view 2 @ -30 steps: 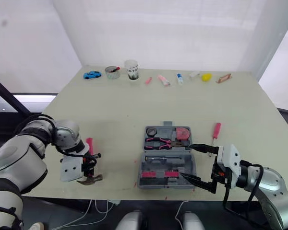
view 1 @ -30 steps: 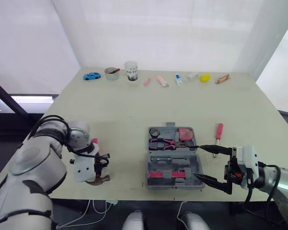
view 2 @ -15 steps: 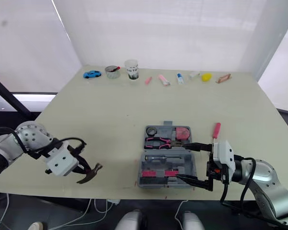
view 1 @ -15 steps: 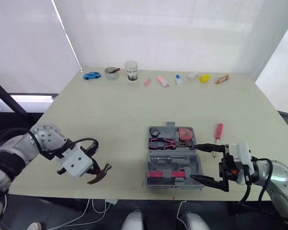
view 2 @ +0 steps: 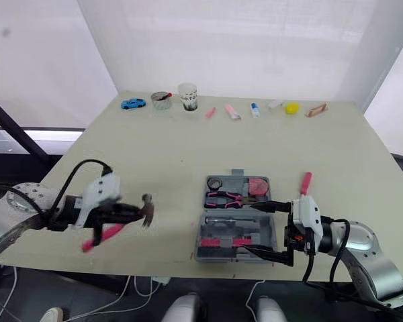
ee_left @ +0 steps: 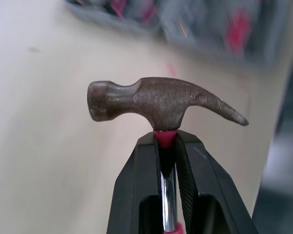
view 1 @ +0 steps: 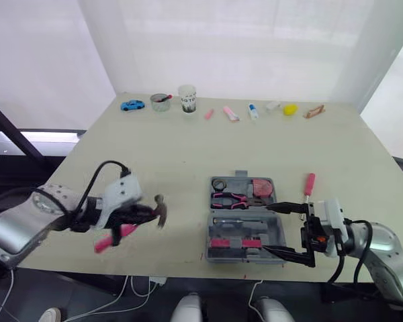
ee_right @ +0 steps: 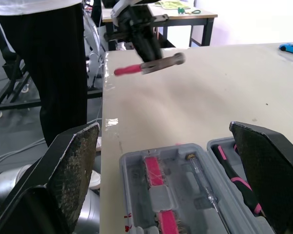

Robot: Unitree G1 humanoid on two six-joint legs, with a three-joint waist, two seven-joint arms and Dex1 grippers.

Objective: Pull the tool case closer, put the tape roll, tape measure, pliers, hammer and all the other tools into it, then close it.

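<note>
The left pincer (ee_left: pixel 166 139) was clamped on the neck of the hammer (ee_left: pixel 161 105), just below the steel head. The hammer was held clear of the worktop (view 1: pixel 188 154), to the left of the tool case (view 1: pixel 255 231) and well apart from it, with its pink grip pointing towards the near edge.

The tool case lay open near the front edge. The pliers (view 1: pixel 230 198) and the pink tape measure (view 1: pixel 260 187) sat in its far half.

The right pincer (view 1: pixel 267 228) stood apart at the right side of the case, with nothing between its fingers. It was not touching the case. A red-handled screwdriver (view 1: pixel 308 184) lay on the worktop just right of the case.
</note>
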